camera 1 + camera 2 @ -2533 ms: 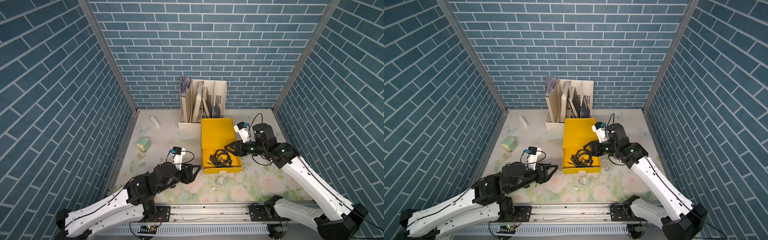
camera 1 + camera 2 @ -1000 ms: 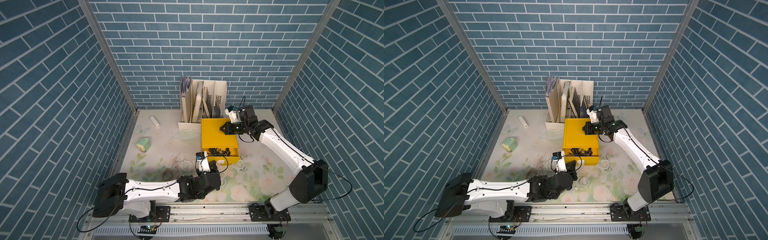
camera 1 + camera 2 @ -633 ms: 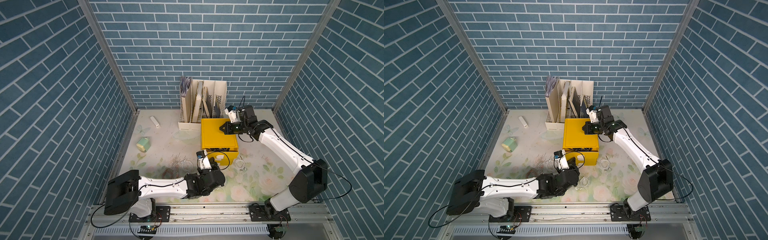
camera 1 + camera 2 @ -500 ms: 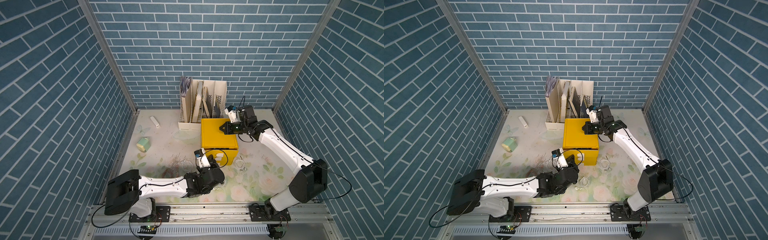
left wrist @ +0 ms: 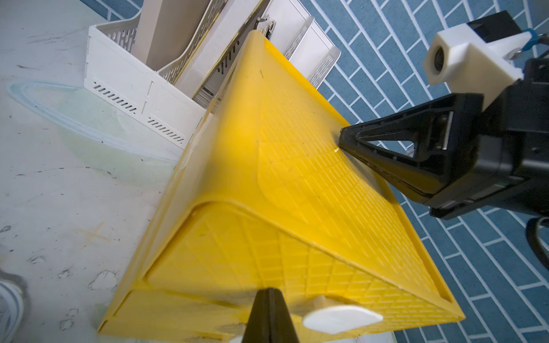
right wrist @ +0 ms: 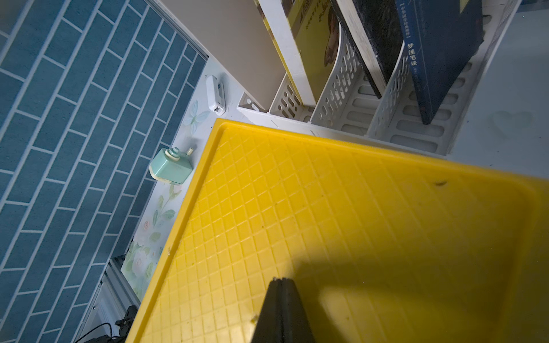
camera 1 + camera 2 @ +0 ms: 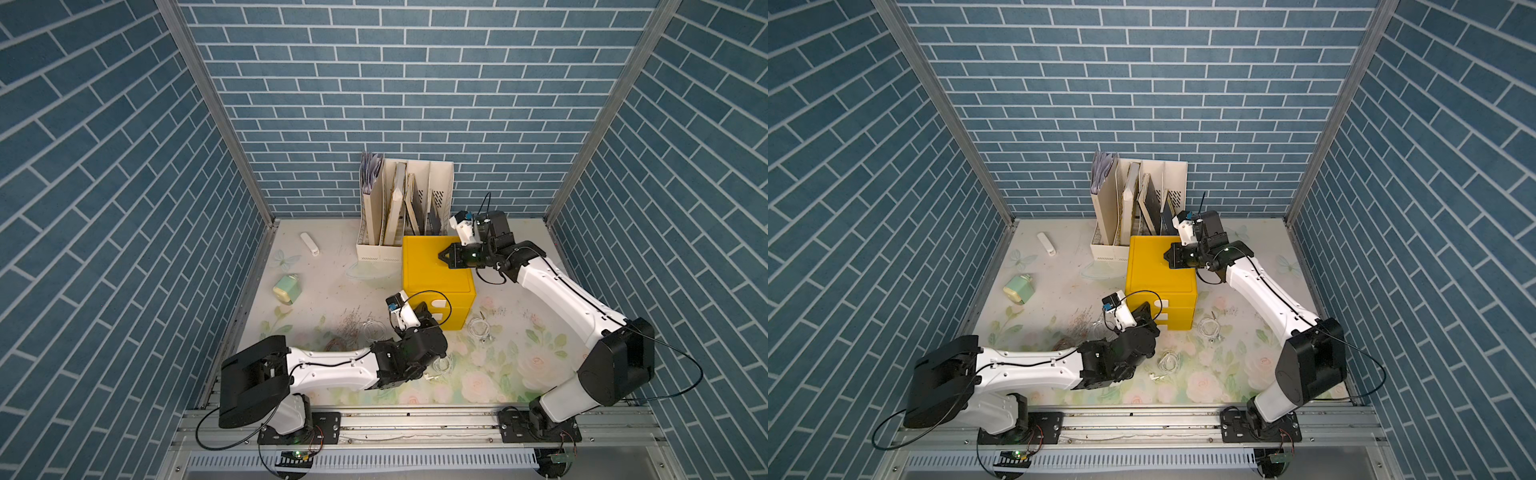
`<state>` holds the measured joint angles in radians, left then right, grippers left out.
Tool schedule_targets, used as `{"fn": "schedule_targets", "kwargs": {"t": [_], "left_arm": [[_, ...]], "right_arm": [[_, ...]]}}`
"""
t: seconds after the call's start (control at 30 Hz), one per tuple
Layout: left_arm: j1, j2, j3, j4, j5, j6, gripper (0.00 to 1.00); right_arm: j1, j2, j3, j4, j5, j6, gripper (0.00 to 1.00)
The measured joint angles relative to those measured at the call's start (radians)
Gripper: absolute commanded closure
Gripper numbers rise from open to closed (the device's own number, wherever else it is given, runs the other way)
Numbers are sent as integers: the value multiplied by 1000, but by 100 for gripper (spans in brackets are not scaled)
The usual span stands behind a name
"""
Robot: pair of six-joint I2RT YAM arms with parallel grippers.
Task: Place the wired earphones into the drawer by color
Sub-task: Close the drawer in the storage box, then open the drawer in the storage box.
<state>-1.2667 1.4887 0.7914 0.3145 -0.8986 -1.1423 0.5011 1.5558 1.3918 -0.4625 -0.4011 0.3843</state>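
Touching yellow drawer unit top, right jaws closed, empty; left jaws closed, empty, at its front

- In both top views the whole table is covered from high above its 6 o'clock edge, facing down toward 12 o'clock.
- The yellow drawer cabinet is viewed closely by the left wrist view, from 6 o'clock toward 12 o'clock.
- Its top is viewed closely by the right wrist view, from 2 o'clock toward 9 o'clock.
- Cabinet top and file rack are shared by both wrist views.
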Motion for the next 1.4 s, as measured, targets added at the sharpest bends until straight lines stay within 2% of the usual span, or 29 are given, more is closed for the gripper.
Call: {"fn": "schedule_targets", "kwargs": {"t": [0.03, 0.17, 0.3, 0.4, 0.57, 0.87, 1.07, 1.4], "left_arm": [[-4, -8, -11, 3, 3, -3, 87], [-66, -85, -102, -14, 5, -79, 50], [-128, -147, -242, 71, 38, -182, 27], [-127, -118, -335, 209, 74, -217, 17], [-84, -12, -451, 508, 143, -248, 15], [-53, 176, -488, 977, 237, -308, 14], [-42, 268, -481, 1106, 278, -352, 15], [5, 309, -363, 1096, 325, -373, 17]], "right_arm": [[0, 0, 0, 0, -2, 0, 94], [-2, 0, 0, 0, -5, 0, 93], [-2, 0, -2, 2, -7, 0, 93], [-2, 0, -7, 11, -13, 0, 93], [-2, 0, -9, 18, -18, 0, 93], [-3, 0, -9, 18, -18, 0, 93], [-3, -1, -13, 21, -18, 0, 93], [-3, -4, -21, 32, -18, 0, 93]]}}
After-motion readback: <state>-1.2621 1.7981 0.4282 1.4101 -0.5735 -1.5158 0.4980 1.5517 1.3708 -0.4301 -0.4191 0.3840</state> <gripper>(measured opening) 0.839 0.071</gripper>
